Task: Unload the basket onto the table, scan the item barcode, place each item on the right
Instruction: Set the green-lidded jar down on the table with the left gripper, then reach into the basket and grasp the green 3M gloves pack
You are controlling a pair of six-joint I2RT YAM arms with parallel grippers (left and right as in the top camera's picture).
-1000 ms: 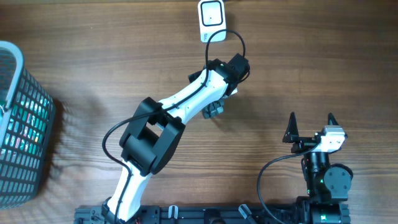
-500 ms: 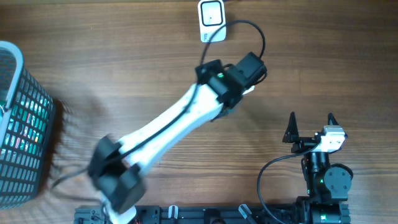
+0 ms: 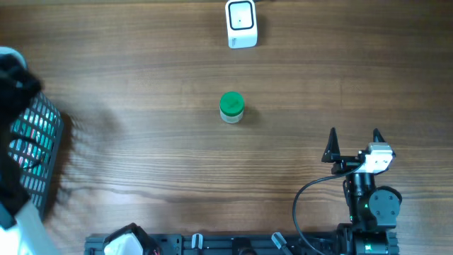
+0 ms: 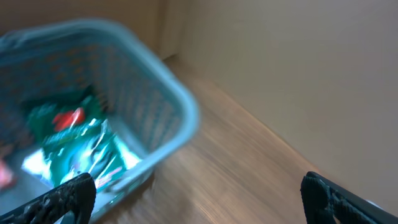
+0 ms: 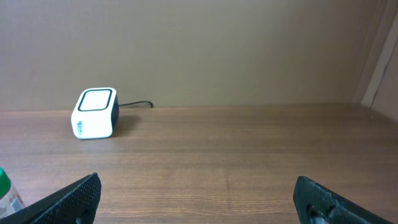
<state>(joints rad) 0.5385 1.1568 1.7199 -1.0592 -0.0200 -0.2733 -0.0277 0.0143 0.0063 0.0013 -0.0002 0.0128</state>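
Observation:
A small jar with a green lid (image 3: 231, 108) stands alone in the middle of the table, and its edge shows at the left of the right wrist view (image 5: 4, 190). The white barcode scanner (image 3: 241, 23) sits at the far edge, window up, and shows in the right wrist view too (image 5: 95, 112). My left gripper (image 4: 199, 198) is open and empty, hanging by the basket's rim. In the overhead view the left arm (image 3: 15, 81) is a blur at the far left. My right gripper (image 3: 354, 144) rests open and empty at the near right.
A teal mesh basket (image 3: 39, 152) stands at the left edge with green packets (image 4: 74, 140) inside. The scanner's black cable (image 5: 134, 104) runs off behind it. A beige wall closes the far side.
My left arm has swung from beside the scanner to the far left over the basket, open the whole way. The green-lidded jar now stands uncovered. The right arm has not moved.

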